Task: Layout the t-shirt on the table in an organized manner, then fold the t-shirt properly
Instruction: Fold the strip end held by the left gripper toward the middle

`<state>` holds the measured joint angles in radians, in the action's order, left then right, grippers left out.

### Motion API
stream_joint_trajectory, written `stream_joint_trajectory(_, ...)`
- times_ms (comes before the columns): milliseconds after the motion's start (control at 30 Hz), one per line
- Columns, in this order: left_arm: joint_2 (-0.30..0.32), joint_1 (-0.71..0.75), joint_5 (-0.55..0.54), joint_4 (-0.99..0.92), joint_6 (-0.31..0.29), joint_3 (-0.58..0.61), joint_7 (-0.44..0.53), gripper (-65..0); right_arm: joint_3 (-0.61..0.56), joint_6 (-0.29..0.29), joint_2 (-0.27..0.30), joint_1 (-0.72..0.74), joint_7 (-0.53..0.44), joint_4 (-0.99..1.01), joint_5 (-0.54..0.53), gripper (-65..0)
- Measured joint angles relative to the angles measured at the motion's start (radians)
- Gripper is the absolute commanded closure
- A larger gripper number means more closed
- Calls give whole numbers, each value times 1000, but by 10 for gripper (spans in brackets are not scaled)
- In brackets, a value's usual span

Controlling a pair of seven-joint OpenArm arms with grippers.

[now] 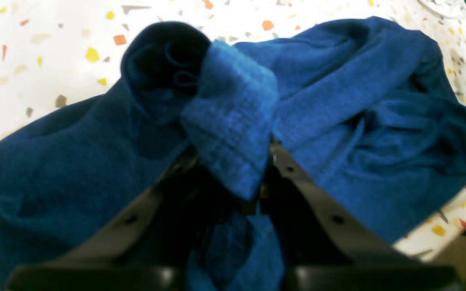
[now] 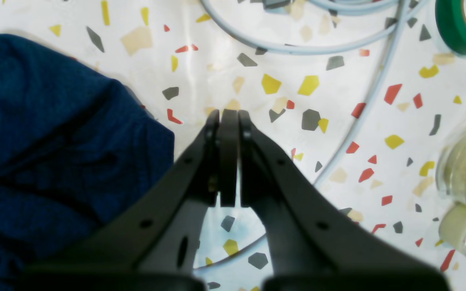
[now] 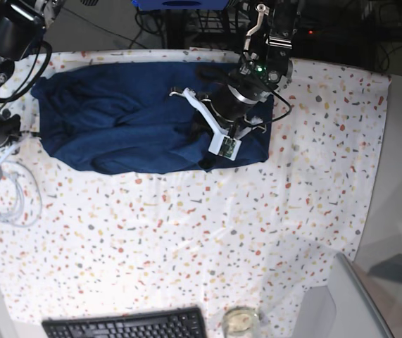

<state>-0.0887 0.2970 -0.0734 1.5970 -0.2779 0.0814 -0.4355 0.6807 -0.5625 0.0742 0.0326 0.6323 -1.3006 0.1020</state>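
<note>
T-shirt [image 3: 137,120]: dark navy, soft knit, rumpled, spread along the far side of the worktop [image 3: 208,232]. Left gripper [image 1: 233,178] is clamped on a bunched hem fold, fabric billowing to either side. Right gripper [image 2: 229,117] has its jaws together, empty, shirt edge just to its left. Worktop cloth: white, speckled with red, yellow and grey flecks. Grey cable [image 2: 350,121] and tape rolls [image 2: 465,202] lie to its right.

Right pincer [image 2: 229,117] shut (left pincer [image 1: 233,169] gripping).
</note>
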Motion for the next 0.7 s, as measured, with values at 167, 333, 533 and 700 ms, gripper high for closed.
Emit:
stream_joint_trajectory(167,-9,-11,-2,-33,-8,43,-4,0,0,0,0,0,1,0,0,0)
stream_joint_trajectory(333,-8,-19,-2,-37,-6,39,-2,0,0,0,0,0,0,0,0,0)
stream_joint_trajectory(533,-10,-19,-2,-38,-6,40,-2,0,0,0,0,0,1,0,0,0)
stream_joint_trajectory(700,-6,-19,6,-38,-3,77,-2,0,-2,0,-3,0,1,0,0,0)
